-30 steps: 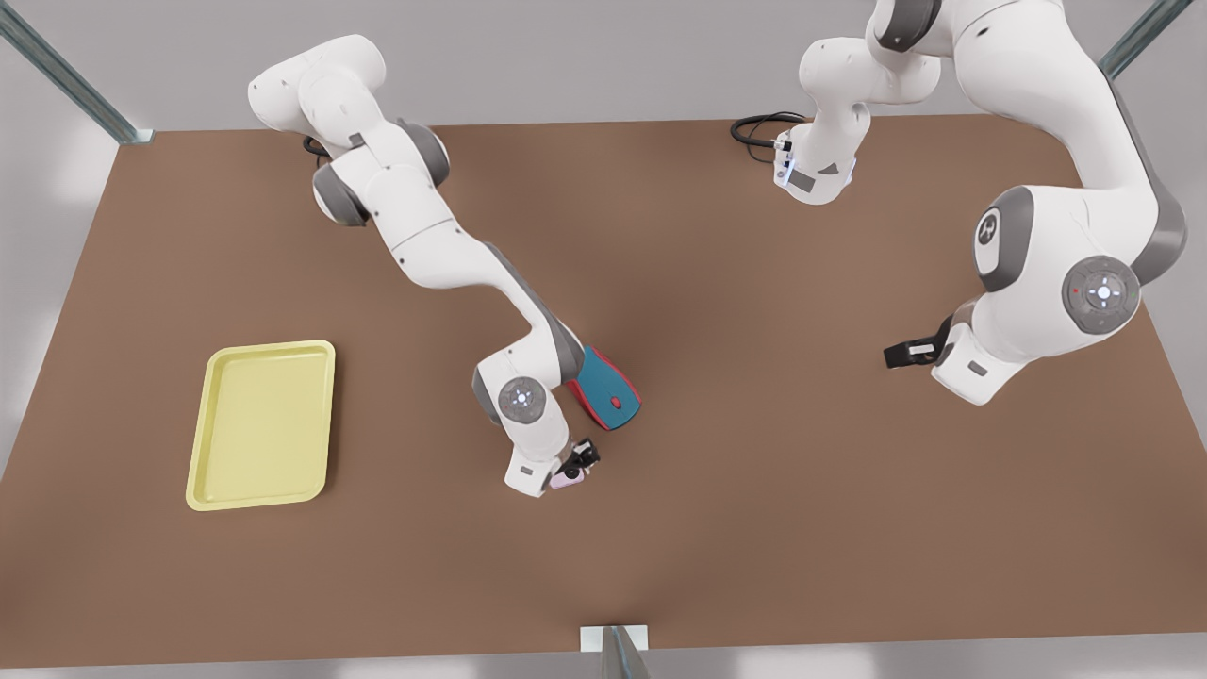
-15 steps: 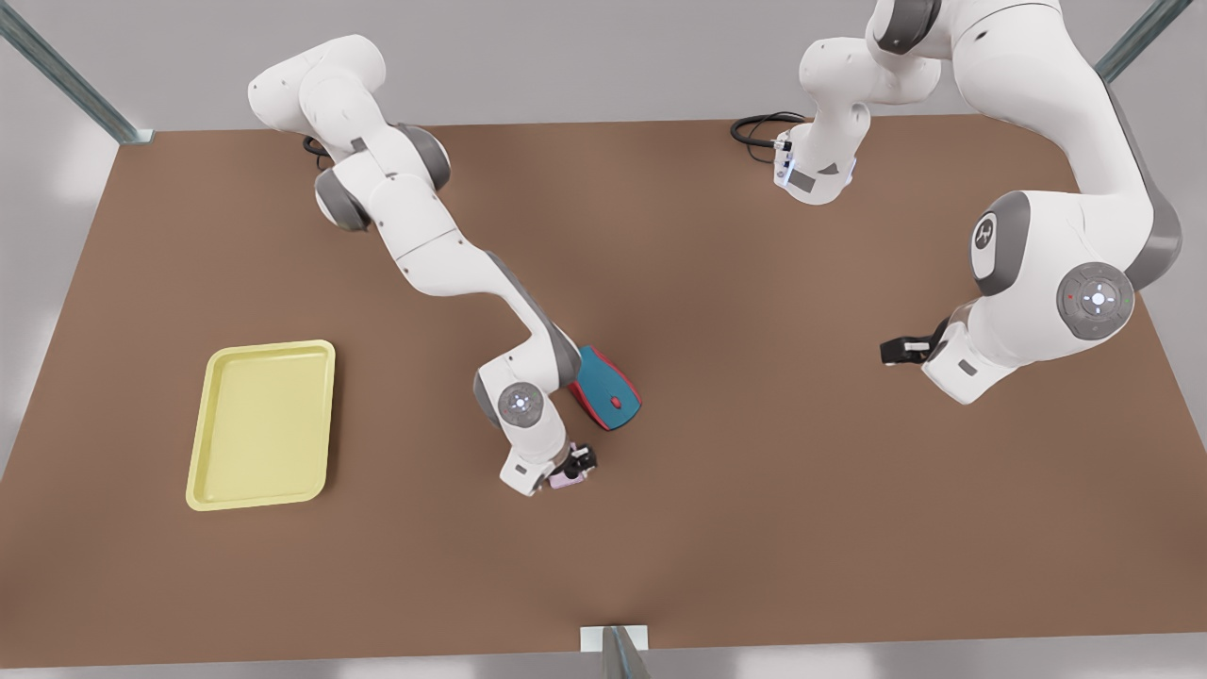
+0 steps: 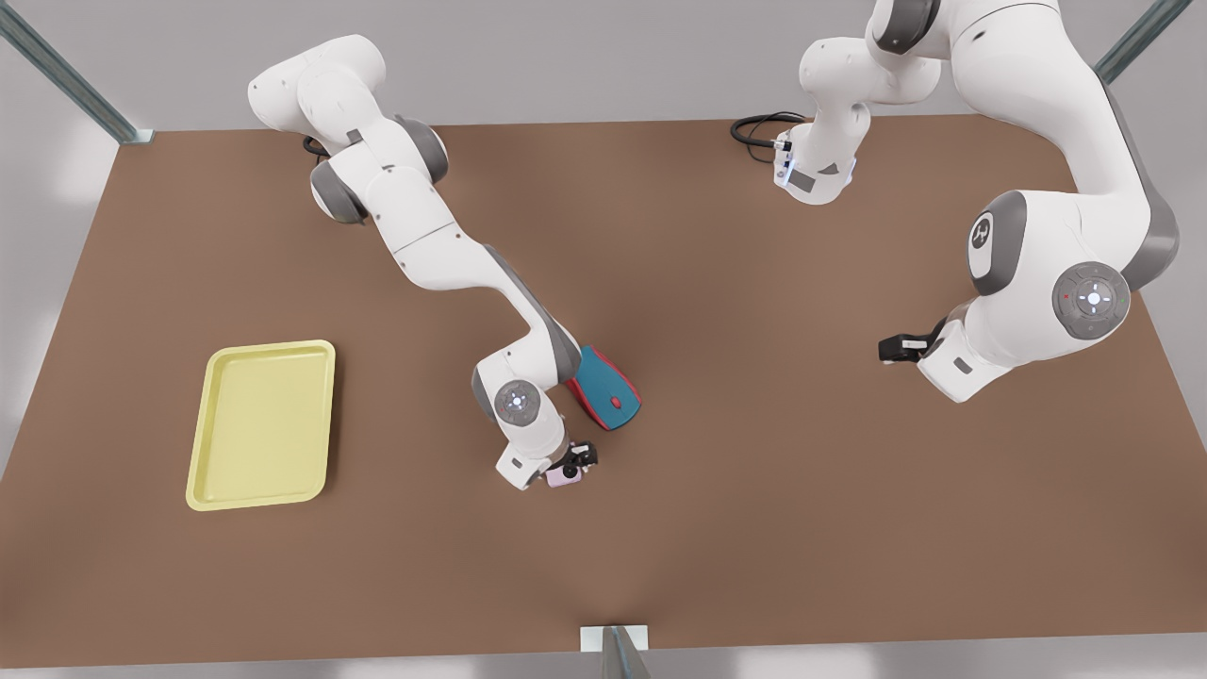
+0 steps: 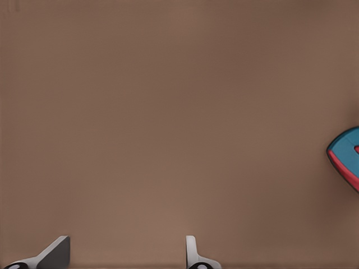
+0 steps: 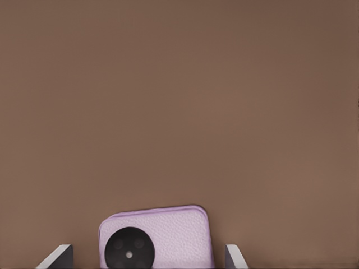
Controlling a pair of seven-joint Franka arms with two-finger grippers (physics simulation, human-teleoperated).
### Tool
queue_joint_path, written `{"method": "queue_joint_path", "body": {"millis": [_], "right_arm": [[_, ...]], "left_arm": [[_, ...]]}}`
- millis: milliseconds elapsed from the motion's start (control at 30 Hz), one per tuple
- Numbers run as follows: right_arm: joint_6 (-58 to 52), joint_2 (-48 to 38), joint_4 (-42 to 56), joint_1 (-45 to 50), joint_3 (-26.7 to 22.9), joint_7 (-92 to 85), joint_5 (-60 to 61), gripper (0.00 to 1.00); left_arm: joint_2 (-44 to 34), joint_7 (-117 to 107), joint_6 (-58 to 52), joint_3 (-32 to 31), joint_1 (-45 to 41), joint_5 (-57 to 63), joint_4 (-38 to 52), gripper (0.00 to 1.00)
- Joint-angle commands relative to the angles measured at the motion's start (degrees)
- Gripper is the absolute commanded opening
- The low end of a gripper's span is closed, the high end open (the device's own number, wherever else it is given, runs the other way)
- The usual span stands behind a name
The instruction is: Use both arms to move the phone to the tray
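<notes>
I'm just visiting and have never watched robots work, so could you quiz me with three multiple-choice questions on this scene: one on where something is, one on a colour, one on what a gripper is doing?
1. Where does the mouse lie?
A. Inside the tray
B. On the table beside the arm that reaches for the phone
C. At the far table edge

2. What colour is the tray?
A. Pale yellow
B. Teal
C. Black

3. How stands the right gripper?
A. Shut on the mouse
B. Open above the tray
C. Open, a finger on each side of the phone

Answers: 1 B, its teal body lies by that arm's wrist. 2 A, as the front view shows. 3 C, gaps show beside the phone; the left gripper waits open.
</notes>
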Motion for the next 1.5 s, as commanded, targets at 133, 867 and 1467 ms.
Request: {"method": "queue_joint_path", "body": {"millis": [133,867,1467], "right_arm": [[0.1,0.2,-1.3,0.4,0.0,7.8,-0.6,1.0],[-0.9,-0.5,-1.2,0.3,0.0,6.9,-1.2,0.77],[4.7,-27.0,-39.3,-25.1,-1.5,-42.1,-1.9,0.77]], "left_arm": [[0.0,1.8,0.0,0.0,0.0,0.0,0.0,1.0],[0.1,1.7,0.0,0.0,-0.1,-0.2,0.1,1.0],[0.0,-0.9,-0.1,-0.6,-0.3,-0.5,0.2,1.0]]}}
